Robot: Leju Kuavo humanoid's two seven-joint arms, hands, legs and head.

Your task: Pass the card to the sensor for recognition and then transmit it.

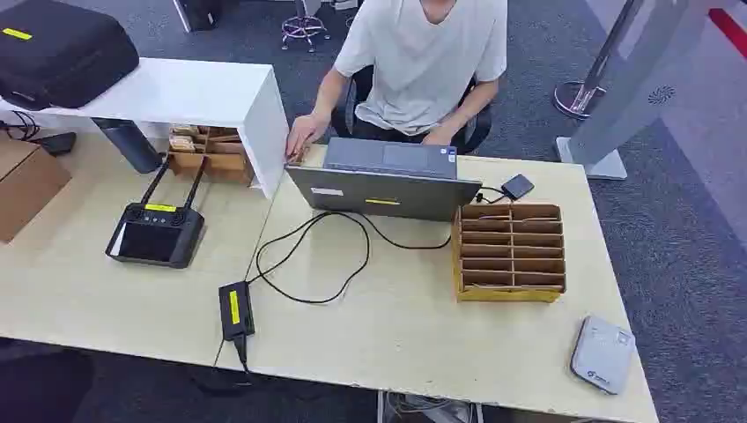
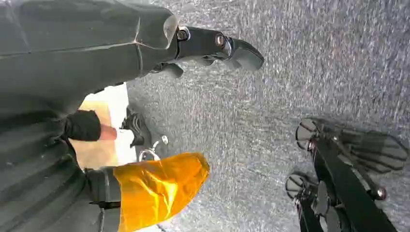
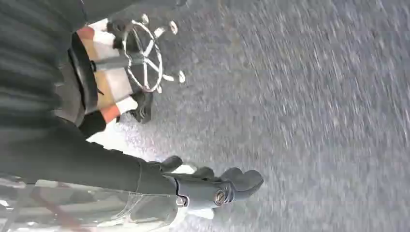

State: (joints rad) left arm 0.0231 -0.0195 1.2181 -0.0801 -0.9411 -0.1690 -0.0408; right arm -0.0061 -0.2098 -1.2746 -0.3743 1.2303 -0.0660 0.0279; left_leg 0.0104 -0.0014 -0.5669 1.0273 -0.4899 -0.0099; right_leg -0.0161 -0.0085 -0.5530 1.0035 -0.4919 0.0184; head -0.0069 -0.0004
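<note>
Pale wooden table [image 1: 414, 335] occupied by grey rounded sensor box [image 1: 602, 353], slotted cardboard card rack [image 1: 509, 252]. Left robot hand [image 2: 212, 48], right robot hand [image 3: 217, 186] hung over carpet, nothing held, fingers apart.

On the table I count one open laptop [image 1: 388, 181], two slotted cardboard organizers [image 1: 510, 251], one grey card sensor [image 1: 602, 353], one black controller with two antennas [image 1: 156, 231], one power brick [image 1: 235, 309] and one small black adapter [image 1: 517, 186]. One person [image 1: 423, 62] sits behind it.
</note>
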